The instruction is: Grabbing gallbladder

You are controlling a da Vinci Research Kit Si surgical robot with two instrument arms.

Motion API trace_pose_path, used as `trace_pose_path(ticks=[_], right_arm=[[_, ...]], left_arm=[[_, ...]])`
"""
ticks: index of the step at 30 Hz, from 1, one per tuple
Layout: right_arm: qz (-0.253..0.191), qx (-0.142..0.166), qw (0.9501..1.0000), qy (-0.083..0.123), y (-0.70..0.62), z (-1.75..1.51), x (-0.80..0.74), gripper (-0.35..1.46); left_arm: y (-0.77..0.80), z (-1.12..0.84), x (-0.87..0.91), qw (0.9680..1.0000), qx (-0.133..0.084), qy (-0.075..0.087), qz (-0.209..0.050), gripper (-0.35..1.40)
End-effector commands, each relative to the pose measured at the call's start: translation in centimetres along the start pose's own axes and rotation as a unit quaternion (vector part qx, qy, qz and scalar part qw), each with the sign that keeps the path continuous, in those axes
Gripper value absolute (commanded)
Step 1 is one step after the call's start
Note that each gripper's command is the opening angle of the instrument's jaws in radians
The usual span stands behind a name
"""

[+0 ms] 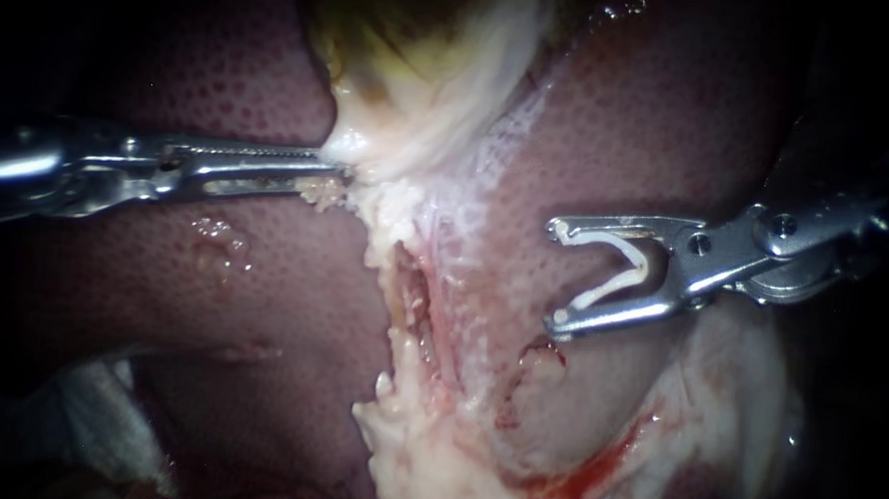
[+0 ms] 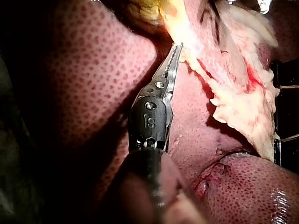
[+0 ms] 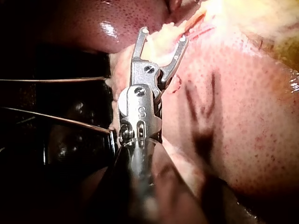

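The left instrument's jaws pinch the pale lower edge of the gallbladder, which extends upward from them. The right instrument, well apart, holds 1 white clip between spread jaws.

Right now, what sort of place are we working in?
Probably a surgical practice bench: an exposed liver with its gallbladder, my left instrument at it, my right instrument carrying a white clip.

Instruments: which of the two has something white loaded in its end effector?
The right instrument: a white clip sits between its spread jaws. The left instrument only pinches the gallbladder.
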Motion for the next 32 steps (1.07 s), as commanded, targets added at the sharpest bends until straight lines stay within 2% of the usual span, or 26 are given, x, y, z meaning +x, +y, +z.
trace_pose_path(ticks=[1, 5, 9, 32], right_arm=[[0.000, 0.000, 1.0000, 0.000, 0.00, 0.00, 0.00, 0.60], [0.000, 0.000, 1.0000, 0.000, 0.00, 0.00, 0.00, 0.60], [0.000, 0.000, 1.0000, 0.000, 0.00, 0.00, 0.00, 0.60], [0.000, 0.000, 1.0000, 0.000, 0.01, 0.00, -0.01, 0.60]], left_arm=[[-0.02, -0.04, 0.04, 1.0000, 0.002, 0.003, -0.002, -0.35], [-0.10, -0.17, 0.14, 0.9999, 0.007, 0.009, -0.010, -0.35], [-0.12, -0.22, 0.16, 0.9999, 0.008, 0.011, -0.009, -0.35], [-0.07, -0.19, 0.14, 0.9998, 0.012, 0.012, -0.010, -0.35]])
